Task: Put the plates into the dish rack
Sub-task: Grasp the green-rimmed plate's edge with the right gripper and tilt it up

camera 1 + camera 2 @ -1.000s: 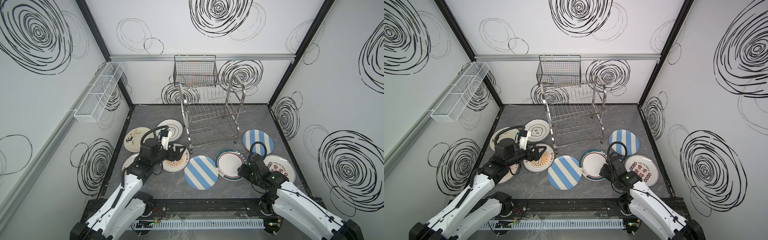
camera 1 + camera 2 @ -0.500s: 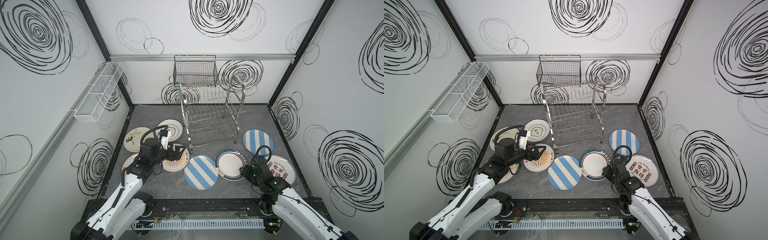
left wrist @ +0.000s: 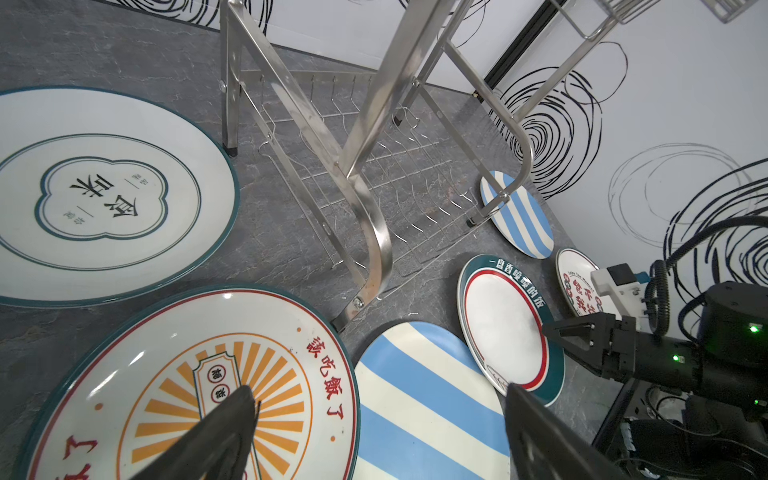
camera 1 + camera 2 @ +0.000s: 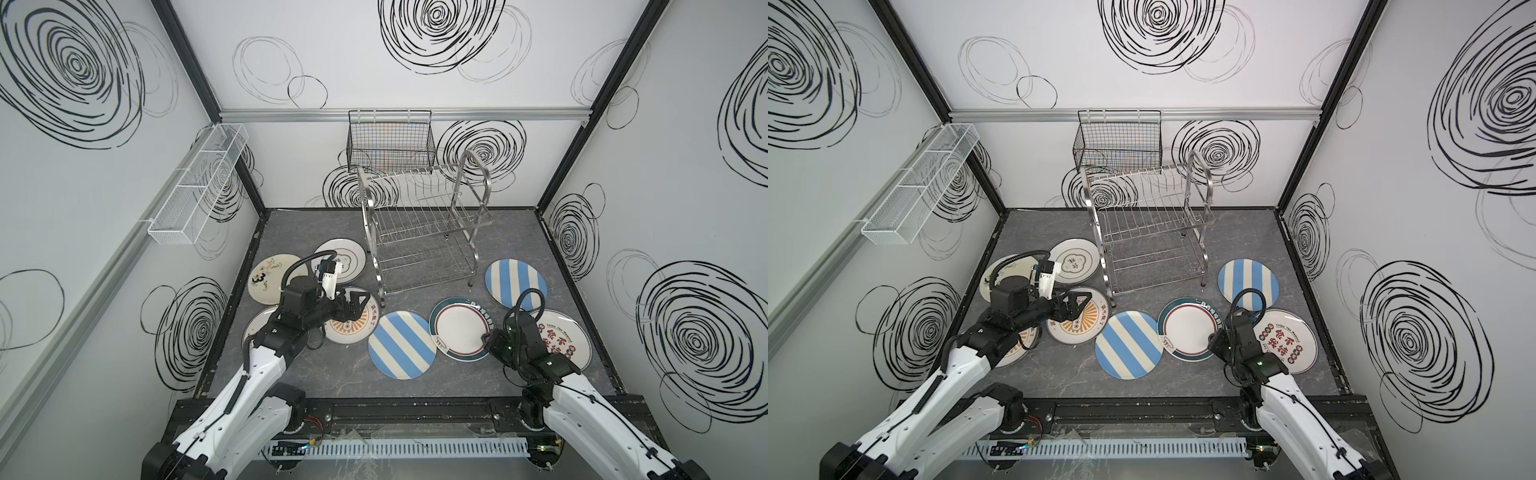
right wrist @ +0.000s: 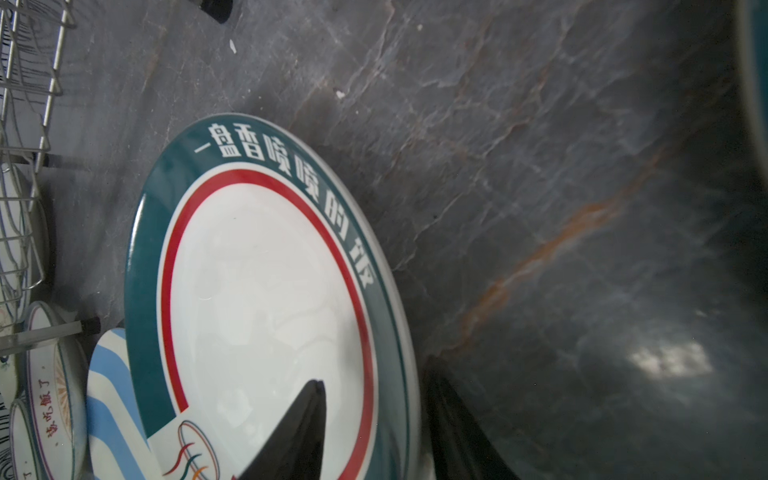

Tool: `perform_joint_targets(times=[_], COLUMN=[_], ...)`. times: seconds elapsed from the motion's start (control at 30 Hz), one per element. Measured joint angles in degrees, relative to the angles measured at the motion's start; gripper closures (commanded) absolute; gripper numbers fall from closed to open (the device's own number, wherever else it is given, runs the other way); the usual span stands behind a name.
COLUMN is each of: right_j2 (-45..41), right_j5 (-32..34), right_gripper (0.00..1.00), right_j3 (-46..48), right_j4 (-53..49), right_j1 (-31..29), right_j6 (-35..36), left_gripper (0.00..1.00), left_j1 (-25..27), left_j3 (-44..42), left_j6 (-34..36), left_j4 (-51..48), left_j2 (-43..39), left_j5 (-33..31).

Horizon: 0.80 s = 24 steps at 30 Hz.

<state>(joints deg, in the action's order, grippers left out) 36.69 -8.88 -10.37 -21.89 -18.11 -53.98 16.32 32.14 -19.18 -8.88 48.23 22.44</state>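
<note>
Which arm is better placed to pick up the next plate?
Likely right. The right end effector straddles the rim of the green-rimmed plate, one finger over its face, one outside the edge. The left end effector hangs open above the orange sunburst plate, not at its rim.
</note>
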Motion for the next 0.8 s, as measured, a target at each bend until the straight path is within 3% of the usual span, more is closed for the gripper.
perform_joint_targets(times=[0.5, 0.63, 0.8], right_j2=[1.6, 0.9, -1.3], right_j5=[-2.3, -2.6, -2.7], right_gripper=[0.86, 0.99, 1.0], right_j3=[0.0, 0.0, 0.0], right_j4=[1.8, 2.3, 2.3], right_j1=[2.3, 2.4, 2.5], right_j6=[0.3, -0.1, -0.3], left_gripper=[0.04, 0.04, 0.04], left_j1=[0.0, 0.0, 0.0], left_j3=[0.0, 0.0, 0.0], left_j6=[0.0, 0.0, 0.0], left_j4=[-0.3, -0.4, -0.5], left_j2=[0.1, 0.1, 0.1], left_j5=[-1.2, -1.8, -2.0])
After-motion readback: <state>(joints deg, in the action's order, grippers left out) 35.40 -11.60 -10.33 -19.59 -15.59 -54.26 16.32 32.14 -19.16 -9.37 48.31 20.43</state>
